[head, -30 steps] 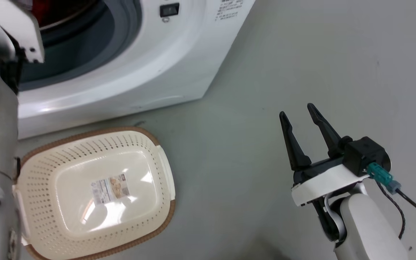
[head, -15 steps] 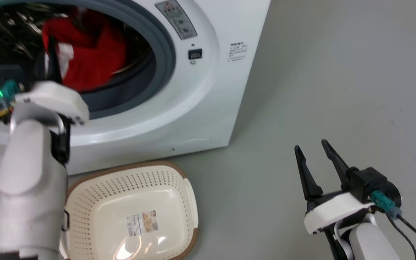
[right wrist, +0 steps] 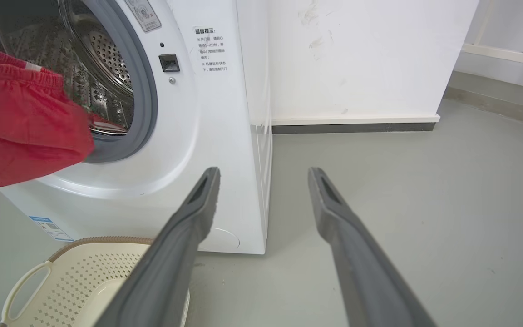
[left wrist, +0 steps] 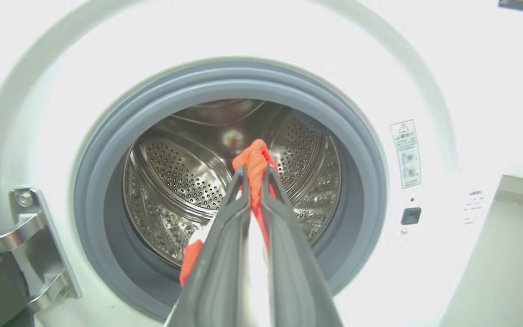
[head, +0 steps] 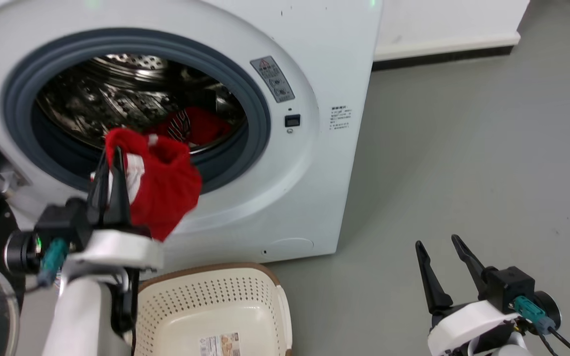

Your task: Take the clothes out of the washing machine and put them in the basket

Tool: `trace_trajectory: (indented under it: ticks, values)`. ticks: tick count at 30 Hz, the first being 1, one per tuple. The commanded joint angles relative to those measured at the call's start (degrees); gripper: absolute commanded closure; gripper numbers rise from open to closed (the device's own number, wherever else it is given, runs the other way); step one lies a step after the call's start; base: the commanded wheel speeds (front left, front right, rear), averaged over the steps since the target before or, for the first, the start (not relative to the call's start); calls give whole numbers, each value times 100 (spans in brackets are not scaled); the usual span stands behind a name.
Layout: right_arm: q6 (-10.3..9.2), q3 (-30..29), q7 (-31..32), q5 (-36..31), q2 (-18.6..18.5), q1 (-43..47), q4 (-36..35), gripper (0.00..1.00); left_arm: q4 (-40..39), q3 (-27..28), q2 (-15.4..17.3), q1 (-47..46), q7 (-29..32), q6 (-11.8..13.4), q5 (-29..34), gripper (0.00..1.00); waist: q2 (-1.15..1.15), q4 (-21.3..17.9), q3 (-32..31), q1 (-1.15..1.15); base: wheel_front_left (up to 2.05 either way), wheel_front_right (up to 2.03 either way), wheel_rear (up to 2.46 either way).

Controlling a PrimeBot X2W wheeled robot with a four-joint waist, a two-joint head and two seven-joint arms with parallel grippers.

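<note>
The left gripper (head: 110, 154) is clenched on a red garment (head: 168, 190) at centre-left, in front of the washer (head: 324, 163) opening. Likely soft, light and floppy; pinched at a bunched edge. The basket (head: 215, 269) at bottom centre shows no clothes. Another red piece (head: 201, 126) lies in the drum (head: 92, 99). The right gripper (head: 437, 240) is spread, holding nothing.

In the head view the porthole (head: 136, 104) of the washing machine (head: 324, 163) gapes at 11 o'clock, a red garment (head: 168, 188) hanging across its lower rim. Bare floor (head: 463, 148) spreads from 1 to 4 o'clock.
</note>
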Motion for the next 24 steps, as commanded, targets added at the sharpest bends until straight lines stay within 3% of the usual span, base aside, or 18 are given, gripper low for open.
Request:
trace_trajectory:
  ticks: [1,8,12,17,24]
  values:
    - [-2,-40,32,-12,6,114,-80,0,-302,13,-40,317,-16,45,-4,100,0,109,-165,2,0,0,0]
    - [-3,-190,151,-61,6,393,-344,0,-1331,-86,-347,1576,186,268,-155,100,0,375,-201,2,0,0,0]
    - [-2,-187,221,-72,7,356,-464,0,-1277,-167,-433,2015,410,342,-316,100,0,553,-26,2,0,0,0]
    - [-3,-108,237,-91,5,149,-589,0,-466,-365,-473,2057,617,259,-373,100,0,677,431,2,0,0,0]
    - [-3,56,221,-143,5,-383,-706,0,1310,-611,-364,945,531,38,-260,100,0,683,1534,2,0,0,0]
